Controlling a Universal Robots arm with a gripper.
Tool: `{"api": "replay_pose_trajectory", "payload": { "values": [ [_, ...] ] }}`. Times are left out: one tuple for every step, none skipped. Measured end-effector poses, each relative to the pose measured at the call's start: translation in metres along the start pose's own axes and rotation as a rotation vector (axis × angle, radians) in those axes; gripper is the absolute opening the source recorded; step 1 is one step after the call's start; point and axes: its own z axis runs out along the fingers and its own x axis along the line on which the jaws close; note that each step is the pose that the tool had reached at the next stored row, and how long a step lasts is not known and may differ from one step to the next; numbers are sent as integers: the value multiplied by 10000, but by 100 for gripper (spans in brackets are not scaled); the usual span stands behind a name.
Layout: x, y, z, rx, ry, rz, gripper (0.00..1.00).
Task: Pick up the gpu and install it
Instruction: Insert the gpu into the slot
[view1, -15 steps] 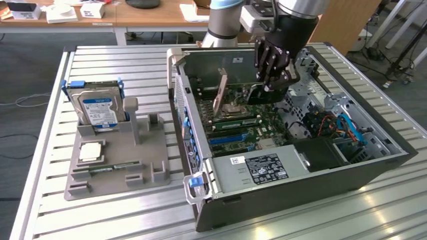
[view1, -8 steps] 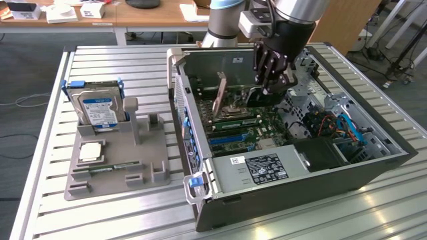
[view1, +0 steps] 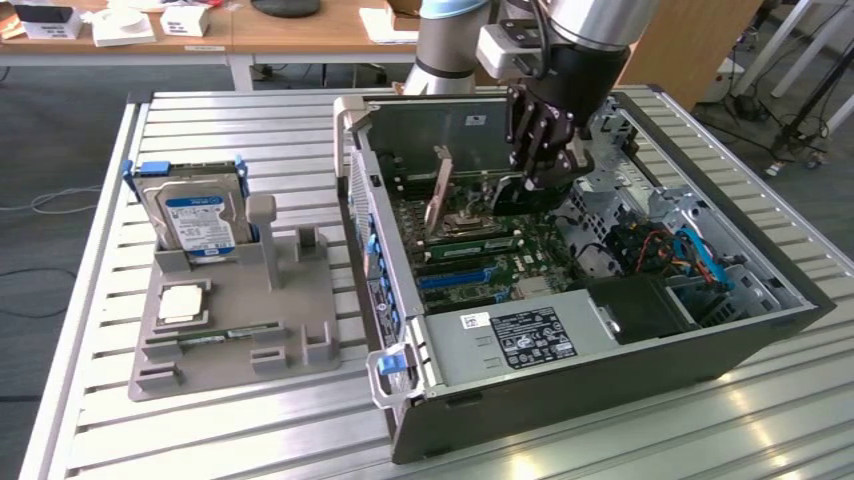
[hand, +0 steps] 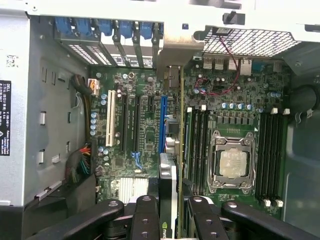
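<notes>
1. One arm (view1: 574, 40) reaches down into the open computer case (view1: 747, 330), which lies on its side on the slatted metal surface (view1: 200, 120).
2. Its jaws stand partly closed on the gpu (hand: 169, 185), with a black finger (hand: 145, 215) pressed against each face of the card.
3. Held this way, the gpu stands on edge inside the case, above the green motherboard (hand: 240, 100).
4. In the wrist view the card runs along the long blue slot (hand: 162, 120), between that slot and the nearest bank of memory slots (hand: 197, 145).
5. Its pale metal bracket (hand: 172, 50) points toward the rear wall of the case, where a row of blue latches (hand: 100, 27) sits.
6. Whether the card's lower edge sits in a slot cannot be told.
7. An uncovered processor socket (hand: 232, 162) lies beyond the memory slots, apart from the card.
8. A grey power supply (view1: 527, 335) with a black label fills the near end of the case.
9. On the exterior view's left, well apart from the case, a grey holder tray (view1: 300, 300) carries a silver hard drive (view1: 200, 215) standing upright, a pale square chip (view1: 180, 300) and a narrow green memory stick (view1: 220, 340) lying flat.
</notes>
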Motion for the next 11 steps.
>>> {"api": "replay_pose_trajectory", "payload": {
  "values": [
    [0,-1,3,4,0,0,27],
    [0,-1,7,6,-2,-1,27],
    [1,-1,11,7,-3,-1,27],
    [1,-1,44,8,-32,0,27],
    [2,-3,76,9,-39,-2,27],
    [3,-4,114,9,-40,-2,27],
    [3,-4,123,9,-40,-2,27],
    [3,-5,134,9,-40,-2,27],
    [3,-5,144,9,-39,-2,27],
    [4,-6,154,9,-39,-2,27],
    [4,-6,159,9,-39,-2,27]
  ]
}}
